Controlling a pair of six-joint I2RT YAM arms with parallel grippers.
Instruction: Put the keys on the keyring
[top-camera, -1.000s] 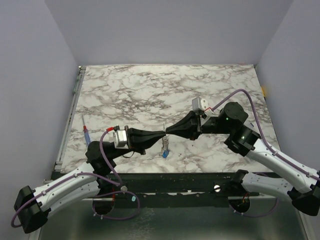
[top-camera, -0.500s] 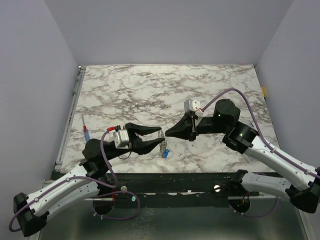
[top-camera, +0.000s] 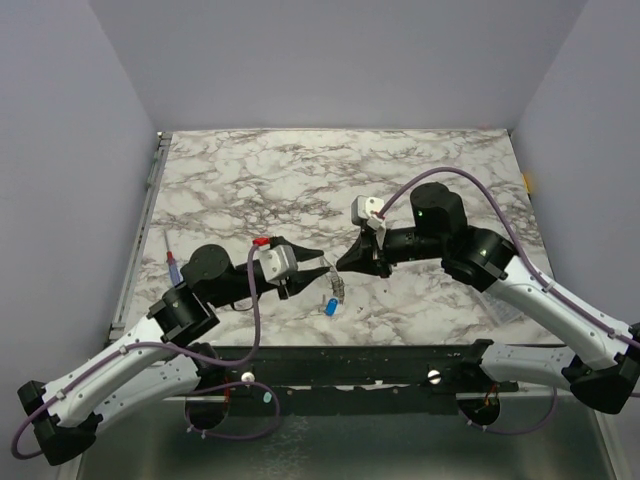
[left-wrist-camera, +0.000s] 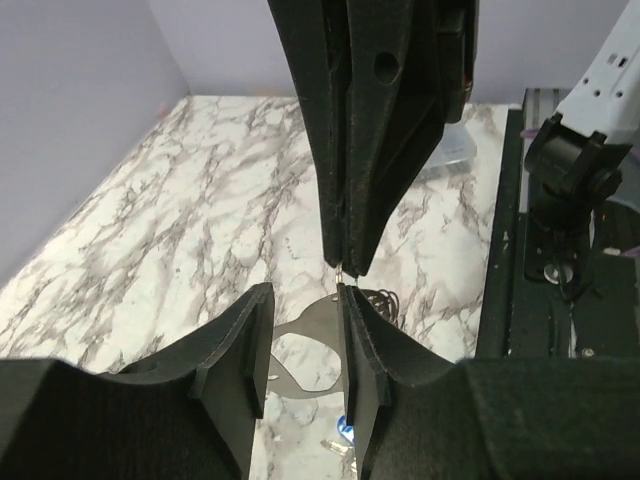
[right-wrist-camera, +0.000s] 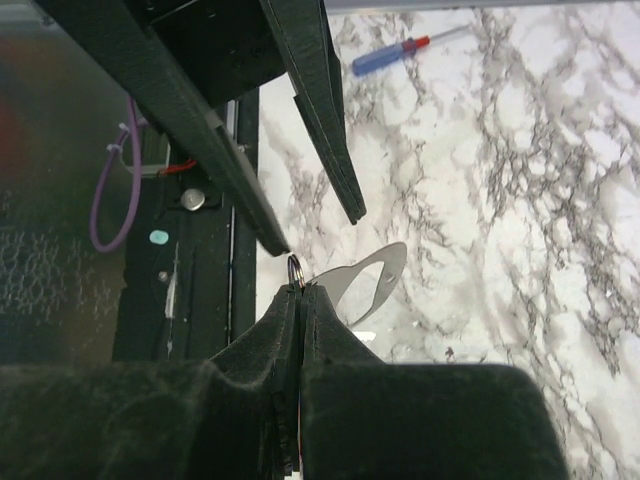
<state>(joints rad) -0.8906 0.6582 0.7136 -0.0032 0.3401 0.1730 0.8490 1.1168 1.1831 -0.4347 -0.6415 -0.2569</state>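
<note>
Threading step in hand: right gripper (right-wrist-camera: 297, 287) is pinched shut on the thin silvery wire keyring (right-wrist-camera: 295, 265), held clear of the white marble tabletop (top-camera: 420, 170), with a flat silvery fob (right-wrist-camera: 368, 278) dangling from it. Left gripper (left-wrist-camera: 303, 292) stands with jaws apart, straddling that fob and gripping nothing. The next move likely calls for nipping a key and working its hole along the wire's split.

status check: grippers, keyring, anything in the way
Right gripper shut on the keyring, off the table. Left gripper open, tips just beside it. A flat fob hangs below the ring. Screwdriver well off left, not in the way.
</note>
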